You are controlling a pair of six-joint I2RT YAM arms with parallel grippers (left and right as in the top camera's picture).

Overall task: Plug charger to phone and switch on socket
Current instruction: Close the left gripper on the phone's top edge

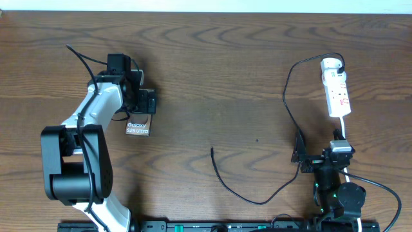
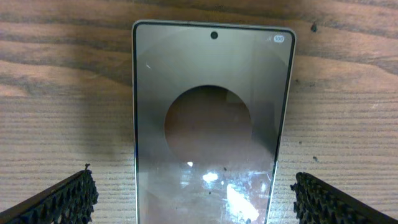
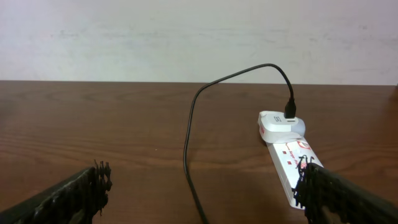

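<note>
the phone (image 1: 138, 127) lies flat on the brown table (image 1: 225, 77), over on the left side, shiny face up. the left claw (image 2: 193, 182) hangs low right over it. its two fingers (image 2: 62, 199) are spread wide, one on each side of the phone. the pads do not touch the phone's edges, and you can see bare wood in between, so this claw has hold of nothing. i think it sits like that so it can squeeze in and stop the phone sliding when the plug is pushed in.

the socket (image 1: 336, 87) is far off on the right side, near the back of the table. one end of the charger (image 1: 257, 201) is stuck in at its far end. from there the black cable loops out, runs down past the right claw (image 3: 204, 173) and bends along the front. it ends in a small plug tip (image 1: 212, 149) in the middle of the table, well apart from the phone.

the right claw sits well above the table, facing the socket. its fingers are wide open too, and the cable runs between them without being pinched — so it holds nothing.

that looks like a handy spot, with the cable close by and the socket straight ahead. i cannot tell if the switch is on. it is too small to see. both jobs look not yet done. the tip is tiny and the cable is floppy, so a grab close to the tip would be best.
</note>
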